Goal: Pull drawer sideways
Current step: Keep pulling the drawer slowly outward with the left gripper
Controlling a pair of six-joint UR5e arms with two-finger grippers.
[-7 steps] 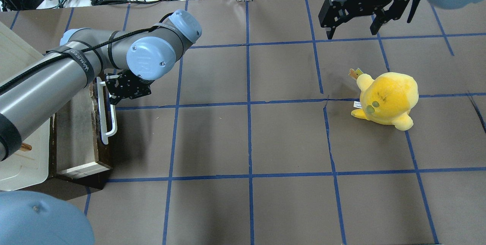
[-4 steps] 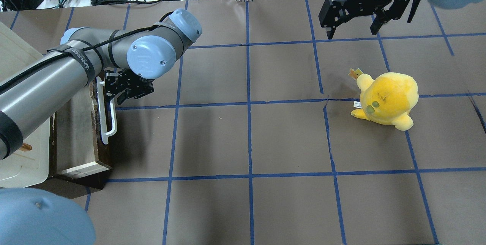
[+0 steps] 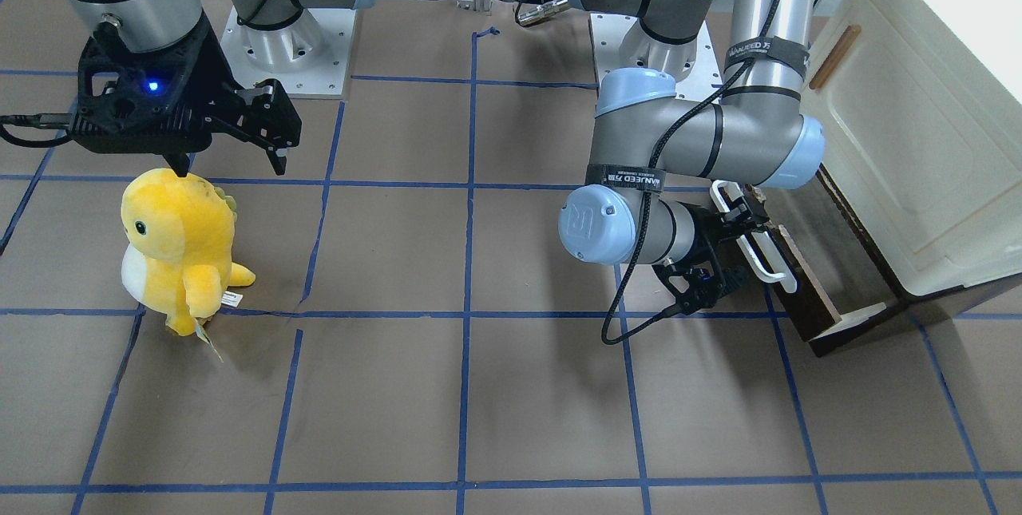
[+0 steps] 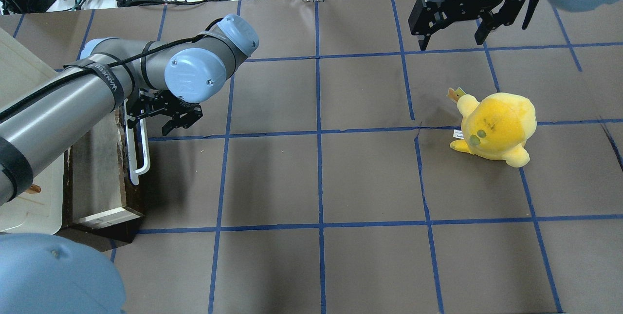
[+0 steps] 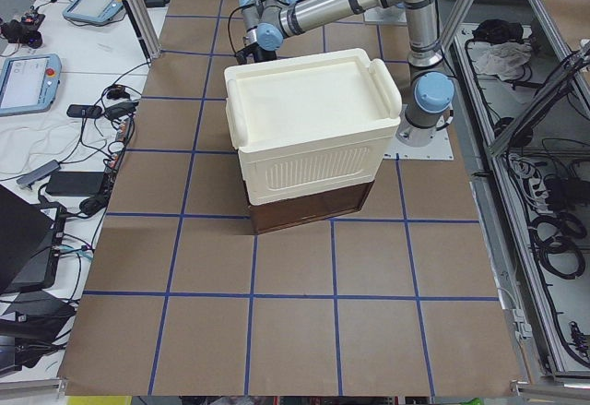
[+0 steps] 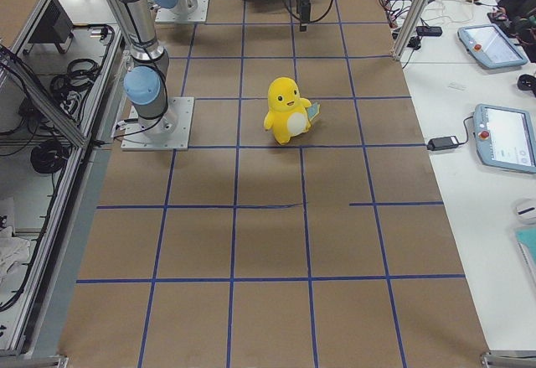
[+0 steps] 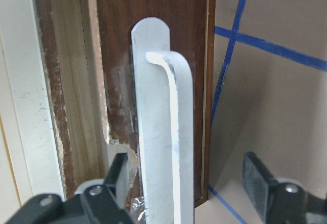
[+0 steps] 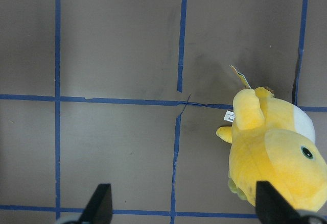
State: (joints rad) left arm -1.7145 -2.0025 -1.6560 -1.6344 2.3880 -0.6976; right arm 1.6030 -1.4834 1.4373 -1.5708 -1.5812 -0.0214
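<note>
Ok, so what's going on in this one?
The left gripper sits open near one end of the drawer's white handle, with the bar between its jaws but not clamped. The drawer is partly out of the cream cabinet, its pale inside showing. The right gripper hangs open over the table near a yellow plush toy and touches nothing.

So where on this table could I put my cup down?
Bare: the table's wide middle, between the drawer and the yellow plush toy. Crowded: around the drawer handle, which the left gripper straddles, and beside the toy, near the right gripper.
</note>
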